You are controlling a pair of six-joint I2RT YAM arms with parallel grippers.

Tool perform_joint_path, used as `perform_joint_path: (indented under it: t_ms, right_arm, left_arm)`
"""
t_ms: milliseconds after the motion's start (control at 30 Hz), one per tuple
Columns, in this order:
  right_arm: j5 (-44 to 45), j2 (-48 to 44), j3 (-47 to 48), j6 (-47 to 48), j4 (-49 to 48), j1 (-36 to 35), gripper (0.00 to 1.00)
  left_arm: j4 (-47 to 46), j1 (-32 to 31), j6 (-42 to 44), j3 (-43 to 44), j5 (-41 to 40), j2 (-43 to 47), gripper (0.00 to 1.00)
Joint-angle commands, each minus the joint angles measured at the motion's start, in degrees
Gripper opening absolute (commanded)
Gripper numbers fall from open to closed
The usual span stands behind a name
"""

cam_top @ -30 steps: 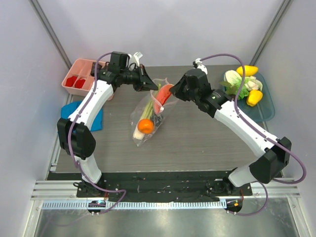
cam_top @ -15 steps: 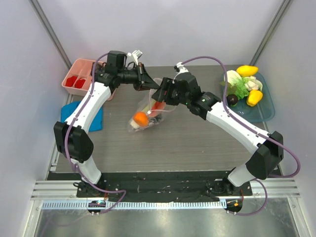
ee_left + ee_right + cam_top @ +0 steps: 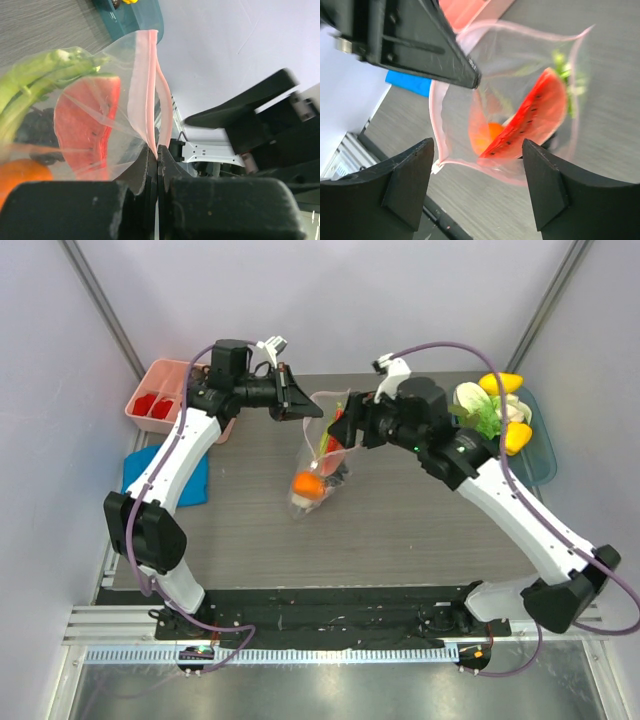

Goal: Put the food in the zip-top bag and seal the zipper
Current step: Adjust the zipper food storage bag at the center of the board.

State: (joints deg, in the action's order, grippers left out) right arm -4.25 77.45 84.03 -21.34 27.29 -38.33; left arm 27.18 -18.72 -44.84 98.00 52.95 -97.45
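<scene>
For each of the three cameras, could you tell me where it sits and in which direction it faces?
Top external: above and behind the arms, facing down at the table; both arms show, left gripper and right gripper at the bag.
Left wrist: on the left arm, facing along its own shut gripper, which pinches the zipper.
Right wrist: on the right arm, facing down into the bag's mouth between its own open fingers.
Shared: both wrist views show the watermelon inside the bag.
</scene>
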Motion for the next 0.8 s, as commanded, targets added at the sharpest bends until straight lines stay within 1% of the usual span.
perform_joint_path:
  t_ms: [0, 67, 200, 267, 300, 333, 367, 433, 500, 567, 600, 633, 667, 700, 733, 767]
  right_arm:
    - [1.8, -4.8, 3.7, 2.5, 4.1, 2.9, 0.72]
    - [3.4, -4.9, 3.1, 2.3, 7.0, 4.1, 0.69]
    - [4.0, -3.0, 1.1, 1.5, 10.0, 6.1, 0.68]
    - [0.8, -1.0, 0.5, -0.4, 11.1, 8.0, 0.65]
    - [-3.2, -0.4, 0.4, -1.5, 11.3, 8.6, 0.65]
    - [-5.0, 0.6, 0.3, -2.4, 11.4, 9.1, 0.64]
    - [-6.5, 0.9, 0.1, -2.7, 11.6, 9.4, 0.6]
    - [-12.5, 1.6, -0.3, -3.6, 11.5, 9.6, 0.58]
    - [-14.2, 2.1, -1.3, -4.3, 11.3, 9.5, 0.56]
    - [-13.9, 2.6, -2.4, -4.6, 11.2, 9.7, 0.43]
    - [-14.0, 2.8, -2.3, -4.7, 11.1, 9.8, 0.32]
    - [-15.1, 3.1, -1.9, -4.8, 10.9, 10.1, 0.05]
    - [-16.1, 3.1, -0.5, -5.2, 10.5, 10.5, 0.01]
    - [-17.5, 3.1, 0.4, -5.5, 10.1, 10.8, 0.01]
    - [-20.3, 2.7, 2.0, -6.0, 8.5, 11.0, 0.01]
    - [-22.4, 2.2, 2.6, -7.8, 7.1, 10.9, 0.01]
  left_arm:
    - [-4.3, 0.4, -0.9, -0.3, 3.1, 3.1, 0.0]
    - [-4.6, 0.4, -0.9, -0.8, 3.1, 3.5, 0.0]
    - [-5.0, 0.3, -0.9, -1.5, 3.0, 4.0, 0.0]
    - [-4.6, 0.4, -0.7, -1.5, 3.0, 4.0, 0.0]
    - [-4.5, 0.4, -0.4, -1.6, 2.8, 4.2, 0.0]
    - [-4.0, 0.4, -0.2, -1.5, 2.3, 4.3, 0.0]
    - [-3.7, 0.3, 0.1, -1.5, 2.2, 4.4, 0.0]
    - [-3.1, 0.4, 0.8, -1.5, 1.7, 4.7, 0.0]
    - [-2.2, 0.4, 1.3, -1.5, 1.6, 4.9, 0.0]
    - [-1.0, 0.4, 1.9, -1.5, 1.4, 5.2, 0.0]
    - [-0.3, 0.3, 2.3, -1.5, 1.3, 5.3, 0.0]
    - [0.7, 0.2, 4.2, -1.2, 0.9, 5.5, 0.0]
    - [5.2, 0.1, 5.9, -0.9, -1.5, 5.7, 0.0]
    - [8.7, -0.3, 8.9, -0.2, -3.9, 5.7, 0.0]
    - [13.6, -0.7, 15.2, 2.4, -7.7, 6.0, 0.0]
    - [17.6, -1.4, 19.6, 4.0, -15.7, 5.8, 0.0]
